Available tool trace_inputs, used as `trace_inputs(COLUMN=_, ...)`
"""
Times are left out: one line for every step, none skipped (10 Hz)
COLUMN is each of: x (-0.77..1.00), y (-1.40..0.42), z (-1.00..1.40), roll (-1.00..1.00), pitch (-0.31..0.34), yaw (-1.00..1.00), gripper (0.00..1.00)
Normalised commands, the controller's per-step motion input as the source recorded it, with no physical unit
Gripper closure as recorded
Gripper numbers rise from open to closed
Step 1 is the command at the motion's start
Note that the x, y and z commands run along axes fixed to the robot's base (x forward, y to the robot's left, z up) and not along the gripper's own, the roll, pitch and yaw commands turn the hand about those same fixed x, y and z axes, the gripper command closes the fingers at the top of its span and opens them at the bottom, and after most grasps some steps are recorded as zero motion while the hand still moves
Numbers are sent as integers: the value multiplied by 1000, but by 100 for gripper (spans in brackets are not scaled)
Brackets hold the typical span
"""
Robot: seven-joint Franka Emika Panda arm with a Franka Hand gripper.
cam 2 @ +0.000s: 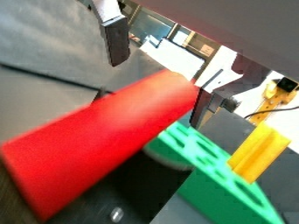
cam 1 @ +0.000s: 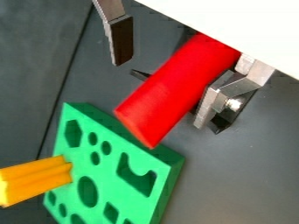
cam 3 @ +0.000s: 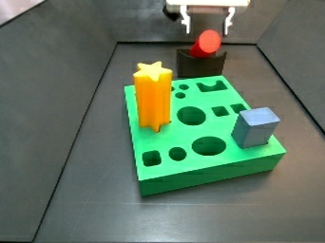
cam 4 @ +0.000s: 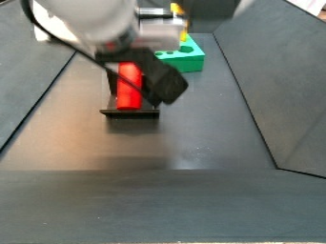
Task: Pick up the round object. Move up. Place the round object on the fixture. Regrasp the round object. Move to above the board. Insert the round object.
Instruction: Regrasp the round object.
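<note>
The round object (cam 3: 206,42), a smooth red cylinder, lies on the fixture (cam 3: 200,63) at the upper middle of a side view, just behind the far edge of the board (cam 3: 203,142). In a side view from the opposite end it (cam 4: 128,83) runs lengthwise along the dark fixture (cam 4: 130,114) in the upper left of the frame, partly hidden by the gripper's dark parts.

The gripper (cam 3: 206,17) hangs just above the peg at the top of the frame, its two silver fingers spread wider than the cylinder and not closed on it. In both wrist views the red peg (cam 1: 176,86) (cam 2: 93,144) passes between the plates with a visible gap on one side only: one finger (cam 1: 121,39) stands clear of it, while the other finger (cam 1: 225,98) is close beside it; whether that one touches cannot be told.

The board is a thick bright green block with round, square and other cut-outs. An orange-yellow star peg (cam 3: 152,95) stands upright in its left part, and a grey-blue cube (cam 3: 256,127) sits near its right edge.

The floor (cam 3: 76,190) is flat, dark grey and matte, bounded by sloping dark walls (cam 4: 274,86). Past a finger in a wrist view a bright, blurred room (cam 2: 176,35) shows.
</note>
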Motion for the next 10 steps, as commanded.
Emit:
trace_inputs(x=-41, y=0, z=638, roll=60, pitch=29, yaw=-20, gripper=0)
trace_inputs(x=-40, y=0, z=520, roll=59, pitch=27, yaw=-18, gripper=0)
trace_inputs(x=-34, y=3, z=277, roll=57, pitch=30, yaw=-15, gripper=0)
trace_inputs(x=-13, y=-1000, z=963, roll=1000, pitch=47, yaw=38, gripper=0)
trace_inputs(x=-13, y=-1000, z=903, roll=1000, pitch=44, yaw=38, gripper=0)
trace_inputs(x=-32, y=-1000, z=892, roll=1000, pitch=38, yaw=37, gripper=0)
trace_inputs(x=-82, y=-1000, z=826, roll=1000, pitch=29, yaw=36, gripper=0)
trace_inputs(x=-83, y=-855, z=628, roll=1000, pitch=25, yaw=36, gripper=0)
trace_inputs(x=-66, y=-675, z=399, roll=1000, pitch=22, yaw=36, gripper=0)
trace_inputs(x=-47, y=-489, z=165, roll=1000, pitch=21, yaw=36, gripper=0)
